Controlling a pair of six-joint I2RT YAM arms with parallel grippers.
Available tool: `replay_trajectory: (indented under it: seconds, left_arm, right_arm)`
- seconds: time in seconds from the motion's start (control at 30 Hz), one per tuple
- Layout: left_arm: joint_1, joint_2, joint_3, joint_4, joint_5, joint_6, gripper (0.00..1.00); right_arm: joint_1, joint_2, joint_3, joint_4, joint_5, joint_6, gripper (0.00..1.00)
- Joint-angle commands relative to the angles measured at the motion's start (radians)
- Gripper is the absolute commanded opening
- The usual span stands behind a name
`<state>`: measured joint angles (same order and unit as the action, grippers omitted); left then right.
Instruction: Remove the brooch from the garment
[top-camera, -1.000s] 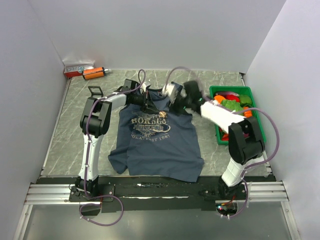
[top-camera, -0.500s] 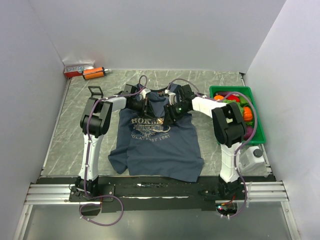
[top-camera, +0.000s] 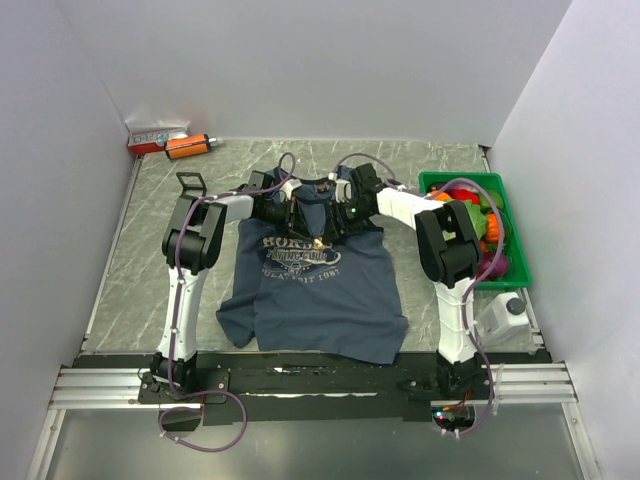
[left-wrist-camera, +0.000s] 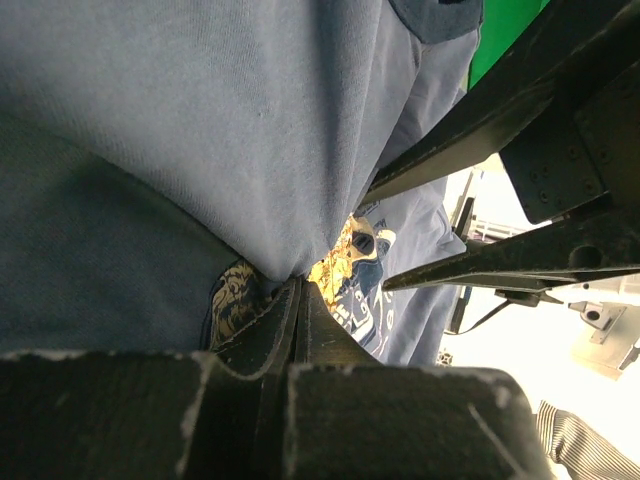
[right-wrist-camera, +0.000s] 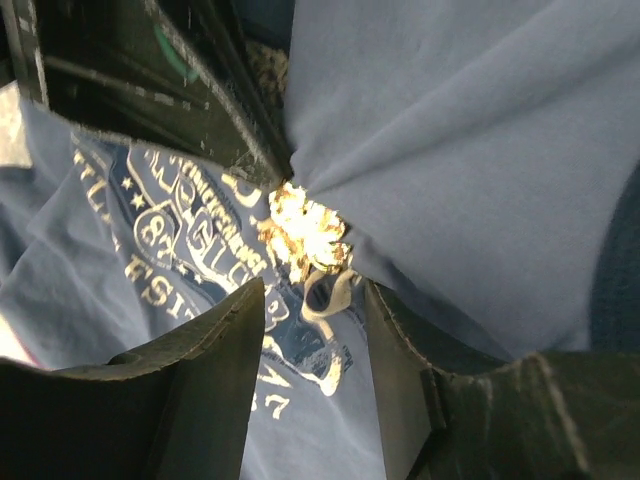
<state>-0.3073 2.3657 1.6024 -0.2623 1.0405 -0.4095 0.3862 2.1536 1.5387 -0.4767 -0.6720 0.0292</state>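
Note:
The navy tank top garment (top-camera: 310, 285) lies flat on the table, print up. The brooch (right-wrist-camera: 305, 225), a tiny gold ornament, sits on a raised pucker of the chest fabric. It also shows in the left wrist view (left-wrist-camera: 345, 255) and as a speck in the top view (top-camera: 318, 242). My left gripper (left-wrist-camera: 297, 290) is shut, pinching a fold of the garment (left-wrist-camera: 200, 130) right beside the brooch. My right gripper (right-wrist-camera: 315, 300) is open, a finger on each side just short of the brooch, not touching it. Both grippers (top-camera: 306, 230) (top-camera: 332, 232) meet over the chest.
A green bin (top-camera: 460, 178) of colourful toys stands at the right. An orange cylinder (top-camera: 187, 146) and a red-white box (top-camera: 155, 137) lie in the back left corner. A small black box (top-camera: 190, 182) sits left of the garment. A white object (top-camera: 505, 312) lies at the near right.
My right arm has come down over the garment's chest, and its open gripper now straddles the brooch. The left gripper has stayed pinching the fabric.

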Motion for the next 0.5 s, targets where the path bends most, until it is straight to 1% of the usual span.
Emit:
replay_trajectory:
  seconds: [0.0,0.23,0.47]
  left_arm:
    - [-0.010,0.013,0.004,0.005,-0.017,0.031,0.01]
    - [-0.010,0.015,0.004,0.003,-0.017,0.032,0.01]
    - [-0.010,0.015,0.008,-0.002,-0.017,0.034,0.01]
  right_arm:
    - [0.026,0.038,0.081,-0.022,0.092,0.014,0.52]
    - [0.043,0.081,0.112,-0.042,0.115,0.038,0.54]
    - [0.066,0.095,0.130,-0.057,0.153,0.037,0.52]
